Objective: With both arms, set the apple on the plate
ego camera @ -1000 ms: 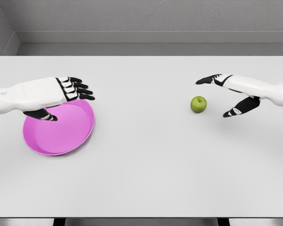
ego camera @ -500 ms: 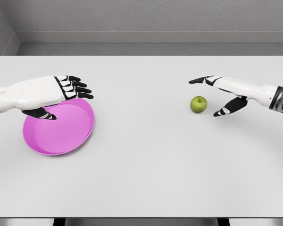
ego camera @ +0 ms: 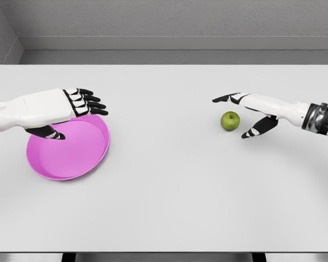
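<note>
Green and upright, the apple (ego camera: 230, 120) sits on the white bench (ego camera: 169, 191) between the spread fingers (ego camera: 223, 99) of the right hand (ego camera: 250, 112), untouched, well apart from the pink plate (ego camera: 68, 147) under the open-fingered left hand (ego camera: 63, 109).

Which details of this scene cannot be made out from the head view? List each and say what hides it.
- Far rim of the pink plate: covered by the left hand.
- Whether the right hand touches the green apple: the single view leaves depth unclear.
- Both arms beyond the forearm: cut off by the side edges.
- Underside of the table: hidden by its top.
</note>
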